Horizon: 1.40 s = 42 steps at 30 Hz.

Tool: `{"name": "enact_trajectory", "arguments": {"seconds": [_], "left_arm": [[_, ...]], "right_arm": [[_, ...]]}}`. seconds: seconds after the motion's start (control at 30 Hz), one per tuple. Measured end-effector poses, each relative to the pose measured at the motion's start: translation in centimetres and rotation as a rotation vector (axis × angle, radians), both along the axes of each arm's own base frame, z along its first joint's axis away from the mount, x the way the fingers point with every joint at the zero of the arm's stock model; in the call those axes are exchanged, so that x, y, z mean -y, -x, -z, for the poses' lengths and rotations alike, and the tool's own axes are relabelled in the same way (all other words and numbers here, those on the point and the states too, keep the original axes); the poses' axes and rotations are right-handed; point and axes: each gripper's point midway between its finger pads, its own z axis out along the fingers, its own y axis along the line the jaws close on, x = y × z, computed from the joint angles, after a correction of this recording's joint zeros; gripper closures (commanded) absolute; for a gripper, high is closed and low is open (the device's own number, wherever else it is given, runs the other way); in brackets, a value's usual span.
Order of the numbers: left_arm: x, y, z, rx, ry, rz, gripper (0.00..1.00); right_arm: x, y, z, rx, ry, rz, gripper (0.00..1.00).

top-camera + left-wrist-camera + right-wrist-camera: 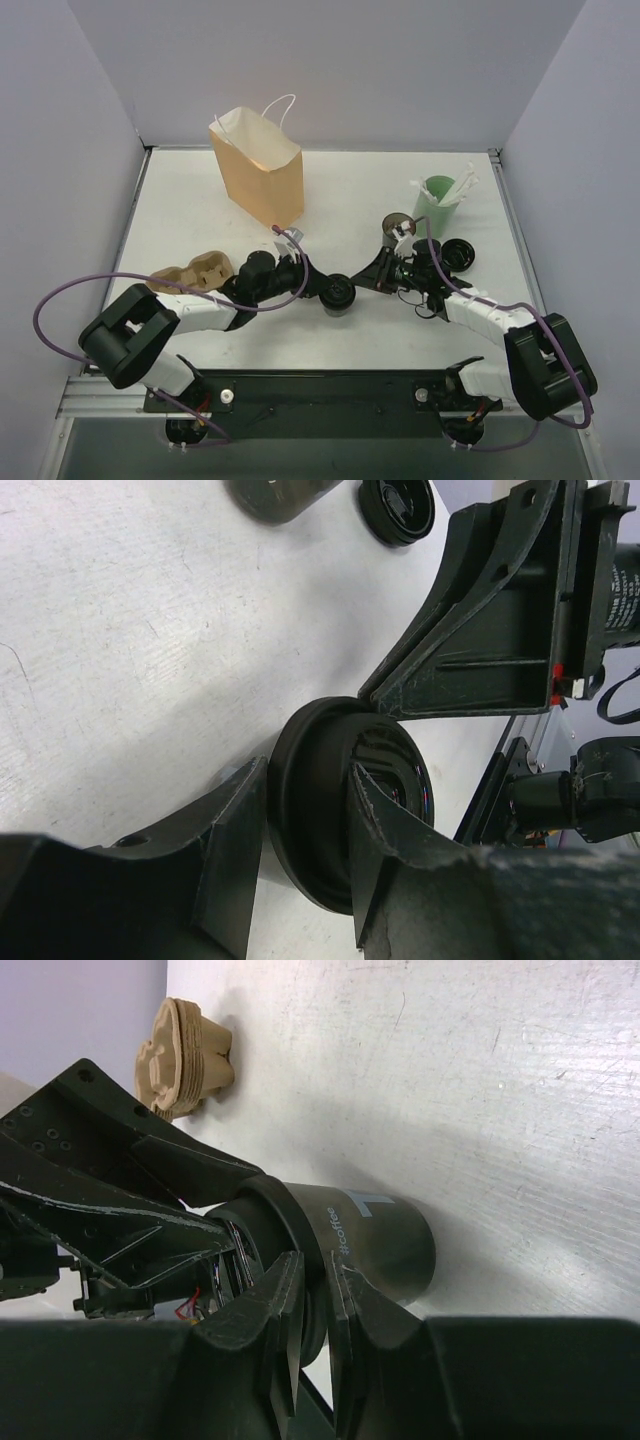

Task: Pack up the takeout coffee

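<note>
Centrally on the tabletop [200, 200], in front of the paper bag [262, 170], the dark coffee cup [338, 293] stands upright with its black lid [320, 810] on, held between the two arms. The left gripper [305, 815] is clamped on the lid's rim at the top of the coffee cup. The right gripper [315, 1265] reaches in from the opposite side, and its fingers are drawn nearly together, pinching the lid's rim between them. Whether the cup's base touches the tabletop or hangs just above it cannot be told. A brown pulp tray [190, 272] lies to the left, beside the left arm. Toward the right rear a pale green cup [437, 195] holds white sticks; near it stands a second dark cup [398, 224] with its top open, and a loose black lid [459, 254] lies on the tabletop just beside the right arm.
</note>
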Motion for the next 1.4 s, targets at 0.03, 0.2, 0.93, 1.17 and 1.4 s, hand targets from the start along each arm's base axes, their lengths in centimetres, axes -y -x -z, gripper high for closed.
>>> {"name": "enact_trajectory", "arguments": {"seconds": [0.03, 0.2, 0.93, 1.17, 1.4], "left_arm": [[0.0, 0.0, 0.1, -0.001, 0.004, -0.002, 0.56], [0.4, -0.3, 0.1, -0.002, 0.014, -0.025, 0.56], [0.5, 0.1, 0.4, -0.039, 0.048, -0.178, 0.57], [0.5, 0.0, 0.4, -0.051, 0.05, -0.195, 0.57], [0.8, 0.1, 0.4, -0.055, 0.045, -0.202, 0.57]], "right_arm": [[0.0, 0.0, 0.0, 0.008, -0.006, 0.004, 0.86], [0.4, -0.2, 0.3, 0.042, -0.029, 0.038, 0.87], [3.6, -1.3, -5.6, 0.068, 0.065, 0.13, 0.72], [4.0, 1.4, -2.9, -0.021, 0.041, 0.149, 0.69], [3.3, 2.5, -1.3, -0.072, 0.002, 0.156, 0.7]]}}
